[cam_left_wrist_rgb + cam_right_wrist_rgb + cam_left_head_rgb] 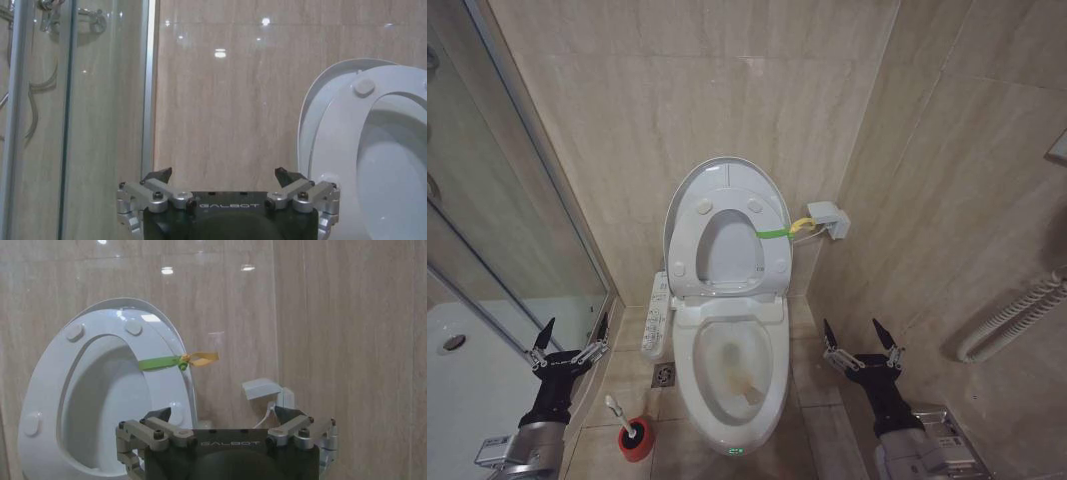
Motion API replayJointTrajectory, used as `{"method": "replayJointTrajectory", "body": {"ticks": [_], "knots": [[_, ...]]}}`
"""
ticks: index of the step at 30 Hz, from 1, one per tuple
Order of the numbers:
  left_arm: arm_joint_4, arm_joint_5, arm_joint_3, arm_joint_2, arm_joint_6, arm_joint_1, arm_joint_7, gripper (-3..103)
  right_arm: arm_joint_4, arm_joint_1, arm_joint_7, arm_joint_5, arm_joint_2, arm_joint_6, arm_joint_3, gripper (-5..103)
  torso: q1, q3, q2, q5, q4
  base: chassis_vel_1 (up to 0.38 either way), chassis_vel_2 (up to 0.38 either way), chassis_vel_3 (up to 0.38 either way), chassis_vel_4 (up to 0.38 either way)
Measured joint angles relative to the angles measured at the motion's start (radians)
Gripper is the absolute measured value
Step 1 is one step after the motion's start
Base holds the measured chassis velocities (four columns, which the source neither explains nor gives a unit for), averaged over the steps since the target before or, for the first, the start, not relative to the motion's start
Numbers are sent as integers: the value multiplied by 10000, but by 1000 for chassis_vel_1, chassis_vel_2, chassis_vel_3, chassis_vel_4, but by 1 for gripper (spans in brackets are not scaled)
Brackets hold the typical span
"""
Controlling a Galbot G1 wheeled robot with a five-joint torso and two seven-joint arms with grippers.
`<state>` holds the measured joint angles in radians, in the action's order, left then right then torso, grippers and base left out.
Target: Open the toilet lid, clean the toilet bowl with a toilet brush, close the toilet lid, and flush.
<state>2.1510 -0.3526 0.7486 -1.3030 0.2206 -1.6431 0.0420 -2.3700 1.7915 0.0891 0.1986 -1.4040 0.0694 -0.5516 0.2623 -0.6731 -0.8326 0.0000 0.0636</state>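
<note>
Glass of the shower door (487, 200) stands at the far left, and just beside it the left gripper (568, 338) hangs low over the floor, its two fingers spread wide apart and holding nothing. Near it, lower on the floor, the toilet brush (617, 412) sits in its small red holder (637, 440), with the white handle leaning to the left; nothing touches it.

In the middle is the toilet. The toilet lid (727, 172) is already up and rests against the back wall, and the seat (727, 245) with a green band (773, 233) is raised together with it. The toilet bowl (730, 372) is open below, with a yellowish stain inside.

On the right, the right gripper (861, 344) hangs beside the bowl, also wide open and empty.

I judge that only the first step, the opening, is done. Taking the brush, cleaning the bowl, closing the lid and flushing are all left.
</note>
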Motion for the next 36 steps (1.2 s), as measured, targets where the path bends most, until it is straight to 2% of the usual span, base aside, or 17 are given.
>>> {"method": "replayJointTrajectory", "body": {"ticks": [36], "knots": [[0,0,0,0,0,0,0,100,1,-1,0,1,0,1,0,100,0,0,0,0,0,0,0,0,0]]}}
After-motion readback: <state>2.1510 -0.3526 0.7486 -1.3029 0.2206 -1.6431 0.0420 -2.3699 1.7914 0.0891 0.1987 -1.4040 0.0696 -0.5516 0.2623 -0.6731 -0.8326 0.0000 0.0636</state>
